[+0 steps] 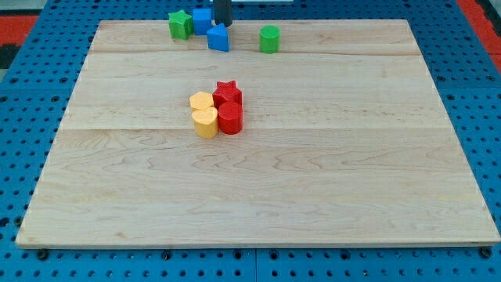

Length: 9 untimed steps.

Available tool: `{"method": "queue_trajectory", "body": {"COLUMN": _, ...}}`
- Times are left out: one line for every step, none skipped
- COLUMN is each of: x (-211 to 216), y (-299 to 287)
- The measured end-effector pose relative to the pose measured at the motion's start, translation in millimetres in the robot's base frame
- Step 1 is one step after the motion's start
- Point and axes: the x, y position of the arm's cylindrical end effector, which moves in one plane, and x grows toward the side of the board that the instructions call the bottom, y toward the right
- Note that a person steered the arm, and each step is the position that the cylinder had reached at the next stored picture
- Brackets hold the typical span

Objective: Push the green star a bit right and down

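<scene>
Here is the wooden board (258,196), pale and wide, lying on a blue pegboard table (16,102). The green star (180,24) sits up at the view's top edge of the board, left of centre. Everything else gets placed from that star.

Just to the star's right, touching or nearly so, stands a blue cube (202,20). A little further right and slightly lower is a second blue block (218,37), wedge-like, its exact shape hard to make out. My tip (223,23) comes down right of the star, beyond the cube, just above that second blue block; whether it touches either blue block I cannot tell. The rod has no jaws, so there is nothing to open or close.

Further right of the star again, well apart, sits a green cylinder (269,38).

Now well below the star and a bit to its right, near the board's middle, a tight cluster: a red star (227,90) at the back, a red cylinder (230,117) in front of it, and two yellow blocks, one (202,101) behind the other (206,122), pressed against the reds' left side.
</scene>
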Motion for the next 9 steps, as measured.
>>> {"method": "queue_trajectory", "body": {"x": 0.5, "y": -18.3}}
{"method": "queue_trajectory", "body": {"x": 14.4, "y": -83.0}}
{"method": "queue_trajectory", "body": {"x": 48.0, "y": -113.6}}
{"method": "queue_trajectory", "body": {"x": 70.3, "y": -157.1}}
{"method": "queue_trajectory", "body": {"x": 5.9, "y": -249.8}}
{"method": "queue_trajectory", "body": {"x": -0.9, "y": -245.9}}
{"method": "queue_trajectory", "body": {"x": -0.4, "y": -235.9}}
{"method": "queue_trajectory", "body": {"x": -0.7, "y": -181.4}}
{"method": "queue_trajectory", "body": {"x": 0.3, "y": -136.1}}
